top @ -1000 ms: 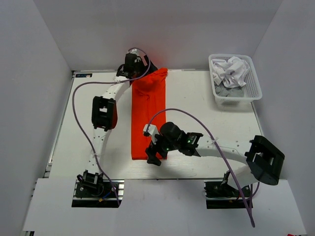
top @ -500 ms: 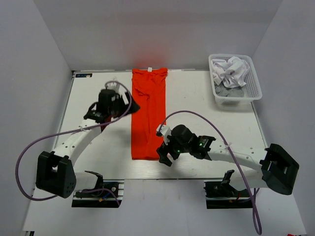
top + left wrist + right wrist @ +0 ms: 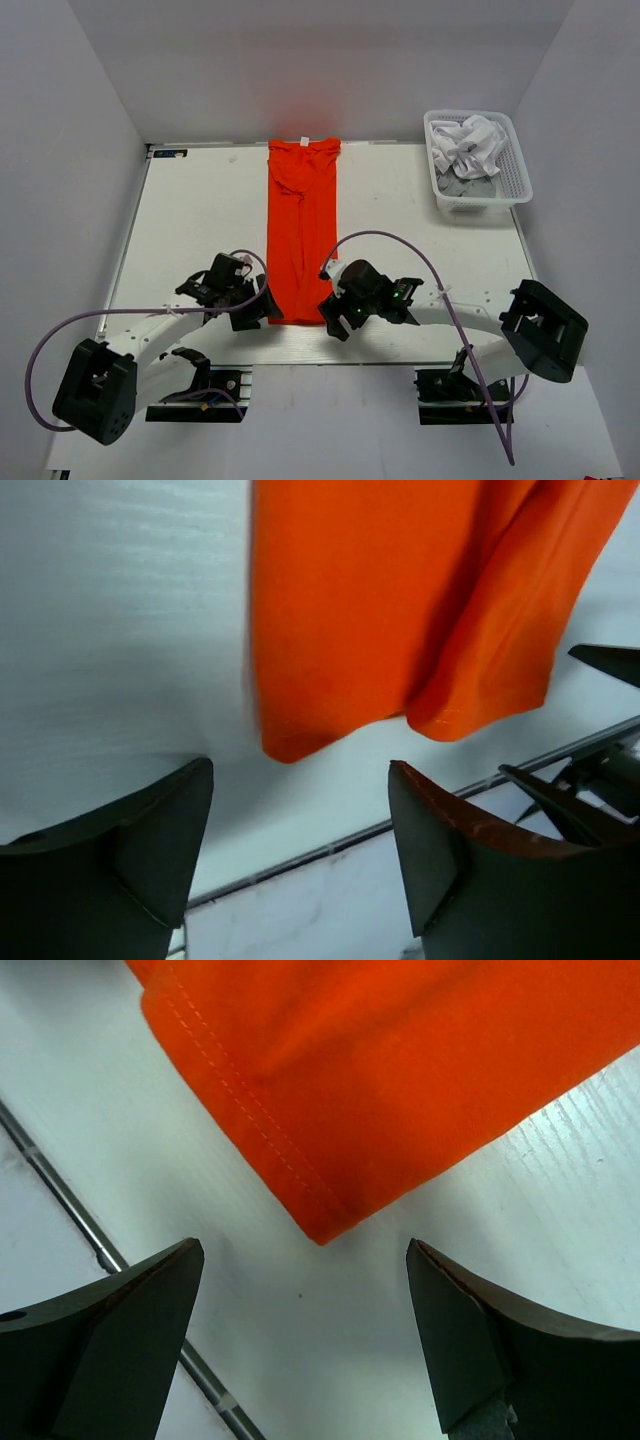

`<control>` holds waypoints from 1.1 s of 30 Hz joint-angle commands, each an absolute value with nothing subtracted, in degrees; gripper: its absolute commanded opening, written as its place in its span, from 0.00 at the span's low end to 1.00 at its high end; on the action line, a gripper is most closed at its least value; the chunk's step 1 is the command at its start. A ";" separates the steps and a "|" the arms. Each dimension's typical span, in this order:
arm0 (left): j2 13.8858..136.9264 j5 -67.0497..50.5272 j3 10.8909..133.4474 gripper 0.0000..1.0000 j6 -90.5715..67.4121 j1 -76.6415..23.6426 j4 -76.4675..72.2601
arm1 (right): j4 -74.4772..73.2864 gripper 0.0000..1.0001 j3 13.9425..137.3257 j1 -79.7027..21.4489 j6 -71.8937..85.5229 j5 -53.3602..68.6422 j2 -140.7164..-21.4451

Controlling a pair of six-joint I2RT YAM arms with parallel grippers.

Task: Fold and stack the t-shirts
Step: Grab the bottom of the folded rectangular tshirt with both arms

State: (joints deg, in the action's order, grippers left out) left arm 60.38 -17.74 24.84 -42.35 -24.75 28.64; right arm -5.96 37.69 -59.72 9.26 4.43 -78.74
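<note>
While the plain bright orange-red cloth t-shirt (image 3: 302, 230) lies as a long narrow strip on the white tabletop (image 3: 200, 220), the left hand (image 3: 256, 308) and the right hand (image 3: 334, 316) hover spread at its near hem corners. Lengthwise folding seems due: each hand should pinch its corner and carry it toward the collar.

I see the white table (image 3: 200, 220) carrying a lengthwise-folded orange t-shirt (image 3: 301, 230) and a lattice basket (image 3: 480, 205) far right.

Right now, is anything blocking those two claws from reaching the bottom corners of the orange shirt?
Nothing visible does. The left claw and right claw are both open, each poised at a near hem corner of the orange shirt, with only bare table between.
</note>
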 commanded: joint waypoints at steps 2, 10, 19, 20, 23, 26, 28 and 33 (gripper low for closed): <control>63.01 -16.44 23.55 0.74 -43.68 -26.10 27.60 | -3.60 0.86 37.97 -59.50 12.30 3.34 -80.50; 73.65 -12.48 25.58 0.43 -43.68 -27.16 25.84 | -1.76 0.67 37.18 -59.41 14.41 4.75 -84.10; 79.37 -7.65 30.05 0.00 -41.13 -27.16 24.79 | 1.15 0.01 39.63 -59.32 16.08 0.53 -87.10; 79.37 -8.60 30.06 0.00 -41.13 -27.16 24.79 | 1.06 0.00 39.81 -59.24 16.26 -2.17 -87.19; 77.88 -8.09 31.11 0.00 -41.13 -27.16 24.79 | 1.40 0.00 40.43 -58.45 16.26 -3.42 -86.05; 74.28 -7.47 34.45 0.00 -41.13 -27.16 26.80 | 1.84 0.00 41.04 -58.80 16.35 -5.53 -83.59; 71.73 -6.77 36.91 0.00 -41.13 -27.16 27.42 | 2.20 0.00 41.75 -58.80 16.26 -8.87 -81.74; 70.92 -5.19 41.91 0.00 -39.99 -26.64 24.18 | 4.04 0.00 46.03 -57.05 14.42 -15.28 -82.61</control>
State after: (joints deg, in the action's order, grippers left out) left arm 72.64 -8.51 37.82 -41.50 -27.16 26.79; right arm 0.62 41.23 -58.39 15.79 -8.71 -82.96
